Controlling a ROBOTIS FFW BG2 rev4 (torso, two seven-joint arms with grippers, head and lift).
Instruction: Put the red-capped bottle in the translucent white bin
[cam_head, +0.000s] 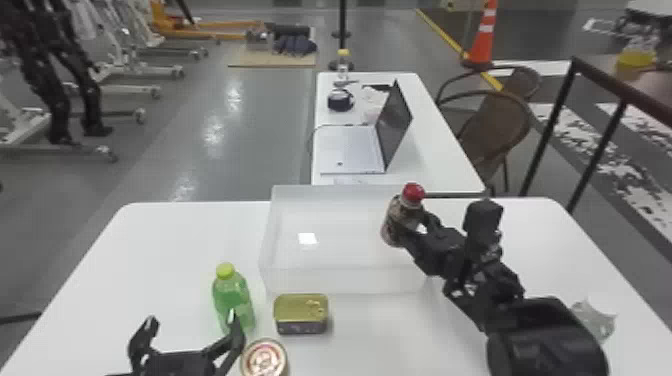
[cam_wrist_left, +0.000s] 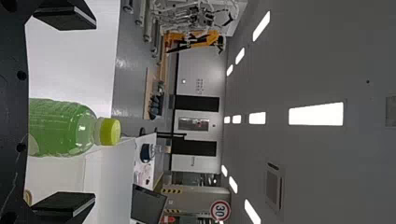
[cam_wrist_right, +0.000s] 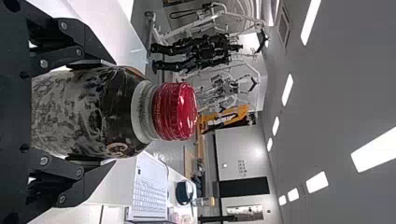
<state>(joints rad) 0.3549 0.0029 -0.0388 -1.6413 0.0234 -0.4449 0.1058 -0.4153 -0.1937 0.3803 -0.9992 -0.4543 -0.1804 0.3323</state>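
The right pincer (cam_wrist_right: 114, 112) clasps the red-capped bottle (cam_head: 396, 220) nearly upright, seemingly above the right side of the translucent white bin (cam_head: 345, 281), suiting a base-first lowering, while the left pincer (cam_head: 192, 320) gapes wide.

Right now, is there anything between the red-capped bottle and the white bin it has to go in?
Nothing visible is in the way. The right gripper holds the red-capped bottle at the right side of the bin; the green bottle and flat tin stand outside it, nearer the robot.
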